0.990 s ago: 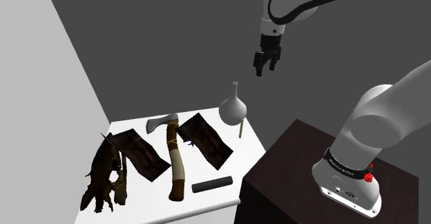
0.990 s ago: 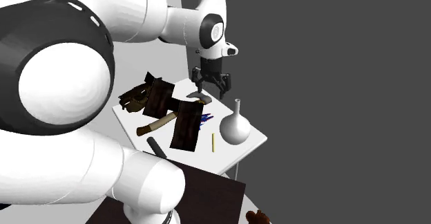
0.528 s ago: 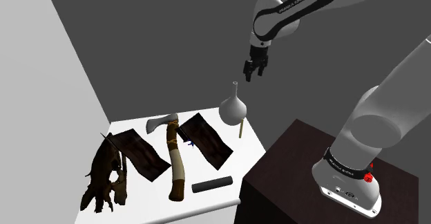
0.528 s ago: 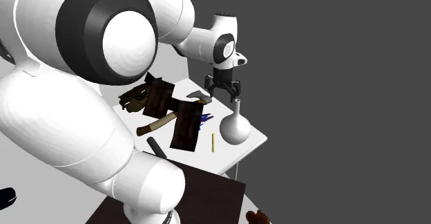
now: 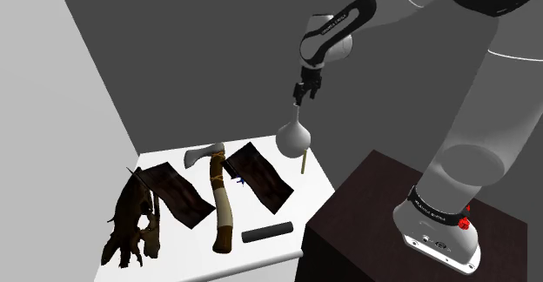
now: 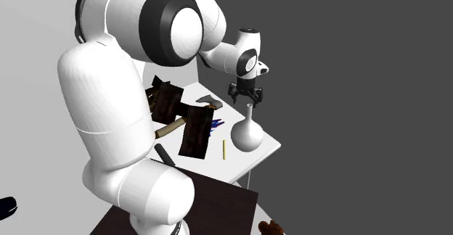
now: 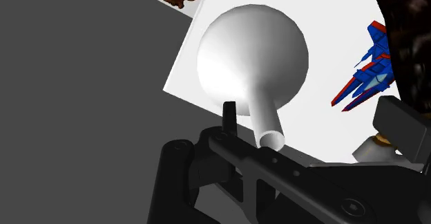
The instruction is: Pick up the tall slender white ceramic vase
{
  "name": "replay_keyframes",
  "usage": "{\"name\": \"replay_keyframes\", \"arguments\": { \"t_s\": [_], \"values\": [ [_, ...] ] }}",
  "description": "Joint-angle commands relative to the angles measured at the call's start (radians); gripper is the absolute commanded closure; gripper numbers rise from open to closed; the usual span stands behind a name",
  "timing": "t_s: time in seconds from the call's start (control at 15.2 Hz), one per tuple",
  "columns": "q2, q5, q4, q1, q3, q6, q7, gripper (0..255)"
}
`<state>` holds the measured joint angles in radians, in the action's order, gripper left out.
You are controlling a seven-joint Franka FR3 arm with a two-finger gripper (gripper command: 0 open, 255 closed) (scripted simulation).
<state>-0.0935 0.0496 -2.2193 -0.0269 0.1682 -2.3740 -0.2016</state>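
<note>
Vase rim sits partly hidden between the spread fingers.

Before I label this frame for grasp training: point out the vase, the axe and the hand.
vase [image 5: 294, 136]: shoulder view, on its round belly.
axe [image 5: 220, 202]: shoulder view, middle of the handle.
hand [image 5: 301, 97]: shoulder view, between its fingertips, at the vase's neck top.

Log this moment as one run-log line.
phase: pre-grasp | vase: upright on table, not held | gripper: at its mouth, jaws open
</note>
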Motion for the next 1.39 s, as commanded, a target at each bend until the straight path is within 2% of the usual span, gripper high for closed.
{"name": "replay_keyframes", "arguments": {
  "t_s": [0.0, 0.2, 0.79, 0.86, 1.32],
  "values": [
    [-0.072, 0.022, 0.057, -0.004, -0.003, -0.031, -0.025, 0],
    [-0.175, 0.054, 0.143, -0.018, -0.01, -0.067, -0.064, 0],
    [-0.245, 0.077, 0.126, -0.026, -0.021, -0.153, -0.081, 0],
    [-0.245, 0.077, 0.127, -0.026, -0.021, -0.152, -0.081, 255],
    [-0.246, 0.077, 0.128, -0.026, -0.021, -0.151, -0.082, 255]
  ]
}}
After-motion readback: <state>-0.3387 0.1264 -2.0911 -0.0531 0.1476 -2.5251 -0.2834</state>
